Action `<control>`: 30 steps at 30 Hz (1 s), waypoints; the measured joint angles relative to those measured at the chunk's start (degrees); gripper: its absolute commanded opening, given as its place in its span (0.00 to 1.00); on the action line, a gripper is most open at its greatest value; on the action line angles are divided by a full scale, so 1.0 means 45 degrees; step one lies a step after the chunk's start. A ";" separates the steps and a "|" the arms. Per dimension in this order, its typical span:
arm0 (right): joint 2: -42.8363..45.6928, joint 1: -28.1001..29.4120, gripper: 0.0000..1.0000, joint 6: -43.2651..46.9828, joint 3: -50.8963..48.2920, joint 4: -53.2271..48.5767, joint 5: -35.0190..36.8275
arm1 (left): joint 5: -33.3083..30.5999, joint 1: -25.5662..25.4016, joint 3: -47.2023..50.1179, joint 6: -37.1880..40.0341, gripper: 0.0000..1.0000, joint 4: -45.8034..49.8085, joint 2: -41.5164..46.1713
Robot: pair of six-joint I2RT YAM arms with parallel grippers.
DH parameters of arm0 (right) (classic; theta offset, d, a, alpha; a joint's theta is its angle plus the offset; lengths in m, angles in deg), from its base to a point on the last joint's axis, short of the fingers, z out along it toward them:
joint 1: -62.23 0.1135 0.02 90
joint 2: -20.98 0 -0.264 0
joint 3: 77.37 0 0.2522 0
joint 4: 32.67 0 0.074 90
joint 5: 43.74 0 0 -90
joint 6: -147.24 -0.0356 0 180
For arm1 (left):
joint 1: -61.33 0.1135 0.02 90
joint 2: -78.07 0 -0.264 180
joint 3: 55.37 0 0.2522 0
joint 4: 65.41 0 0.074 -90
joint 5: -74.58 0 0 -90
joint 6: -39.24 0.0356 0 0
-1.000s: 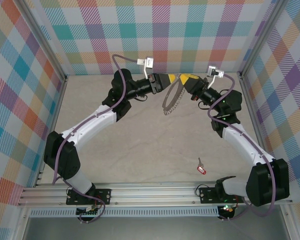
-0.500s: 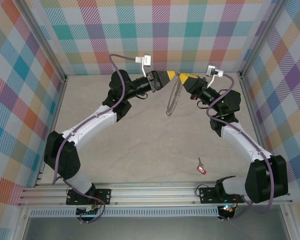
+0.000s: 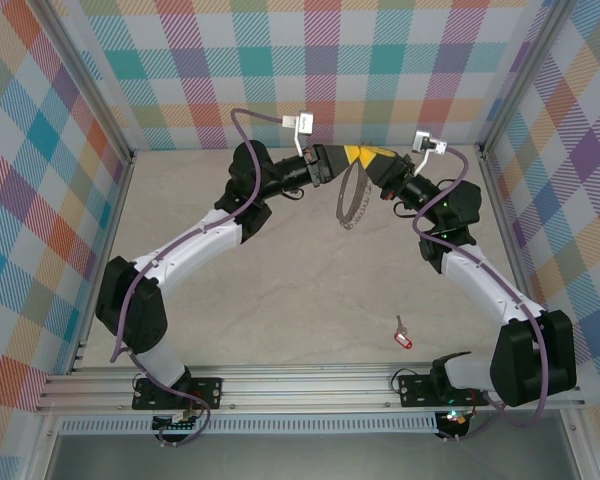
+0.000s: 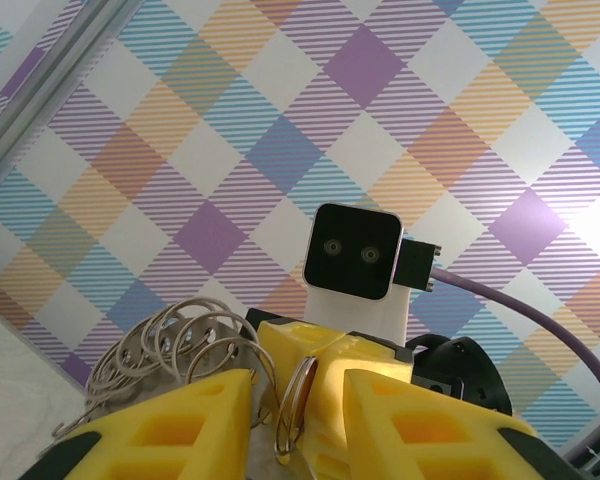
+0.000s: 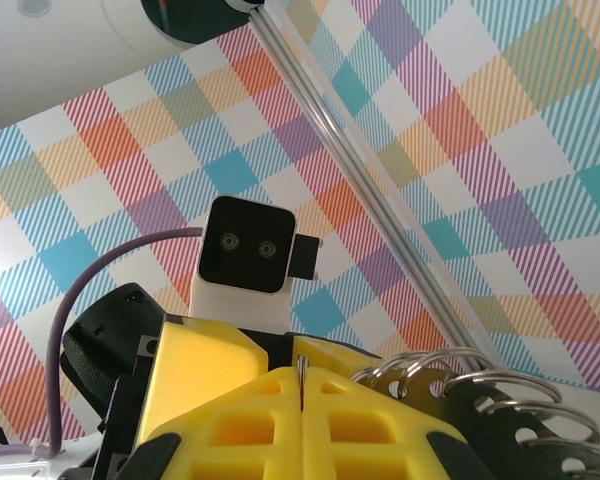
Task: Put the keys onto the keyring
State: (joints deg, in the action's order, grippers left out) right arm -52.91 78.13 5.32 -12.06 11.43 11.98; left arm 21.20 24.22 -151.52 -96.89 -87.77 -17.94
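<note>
The keyring (image 3: 351, 196), a thin grey metal ring fringed with small wire loops, hangs above the back of the table between the two grippers. My right gripper (image 3: 369, 158) is shut on its rim; in the right wrist view the ring's edge (image 5: 301, 368) shows pinched between the yellow fingers (image 5: 375, 405). My left gripper (image 3: 337, 160) faces it nose to nose. In the left wrist view its jaws stand apart around the ring's edge (image 4: 302, 385) without squeezing it, and the loops (image 4: 180, 335) fan out to the left. The red-headed key (image 3: 404, 338) lies on the table at the front right.
Checked walls close in the table at the back and both sides. An aluminium rail (image 3: 310, 385) runs along the near edge by the arm bases. The right arm's elbow (image 3: 450, 210) stands near the right wall.
My left arm has shifted rightward, bringing its gripper closer to the right gripper. The hanging keyring has swung and turned slightly. The key and the right gripper have stayed put.
</note>
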 measured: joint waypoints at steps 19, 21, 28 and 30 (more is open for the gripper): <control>0.0024 -0.0010 0.37 -0.0131 0.0005 -0.0335 0.0248 | -0.0010 0.0000 0.0000 0.0447 0.00 0.0092 0.0063; 0.0107 -0.0214 0.49 -0.0102 0.0005 -0.0894 0.0253 | 0.0015 -0.0034 0.0000 0.0937 0.00 0.0520 0.0238; 0.1933 -0.1078 0.52 0.0612 0.0126 -0.3939 0.0034 | 0.0544 -0.0097 -0.0495 0.4847 0.00 0.4483 0.0933; 0.2424 -0.1248 0.52 0.0996 0.0350 -0.4857 -0.0102 | 0.0743 -0.0092 -0.0879 0.5984 0.00 0.5591 0.1015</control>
State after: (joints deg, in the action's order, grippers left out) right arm -42.01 72.51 9.80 -10.48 -10.42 11.52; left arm 24.54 23.81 -155.48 -69.96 -62.61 -13.37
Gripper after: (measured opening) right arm 0.523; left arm 0.049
